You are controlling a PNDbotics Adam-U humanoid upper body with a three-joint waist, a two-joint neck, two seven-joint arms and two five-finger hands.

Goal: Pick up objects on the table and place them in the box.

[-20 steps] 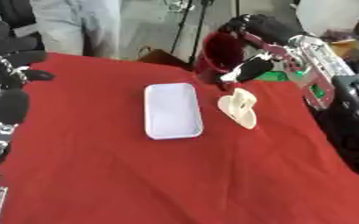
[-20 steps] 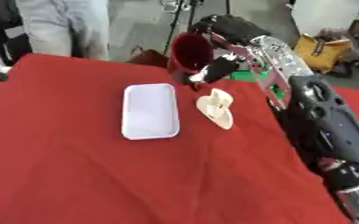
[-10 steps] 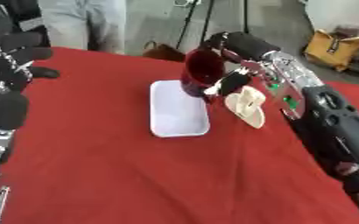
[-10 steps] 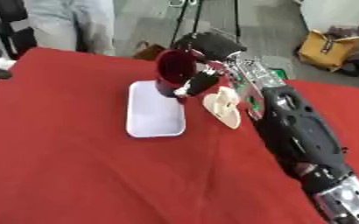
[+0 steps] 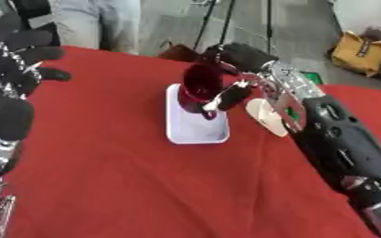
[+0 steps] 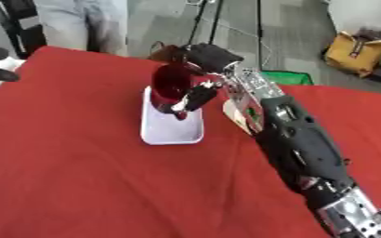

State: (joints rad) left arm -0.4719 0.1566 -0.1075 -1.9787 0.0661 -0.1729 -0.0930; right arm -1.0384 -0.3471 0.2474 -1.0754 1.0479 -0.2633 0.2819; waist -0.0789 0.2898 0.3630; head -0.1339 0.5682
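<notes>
My right hand (image 5: 236,60) is shut on a dark red cup (image 5: 200,88), with fingers and thumb curled round it. It holds the cup just over the far end of a white shallow box (image 5: 195,132) that lies on the red table (image 5: 128,176). Whether the cup touches the box I cannot tell. A cream, shell-shaped object (image 5: 266,118) lies on the cloth right of the box, partly hidden under my right forearm. My left hand (image 5: 11,69) hangs at the left edge with its fingers spread, holding nothing.
Beyond the table's far edge are a person's legs (image 5: 96,23), tripod legs (image 5: 222,21) and a yellow bag (image 5: 363,50) on the grey floor. My right forearm (image 5: 340,144) lies across the table's right side.
My right hand has carried the red cup leftward from beside the cream object to above the far end of the white box. The camera view has also shifted.
</notes>
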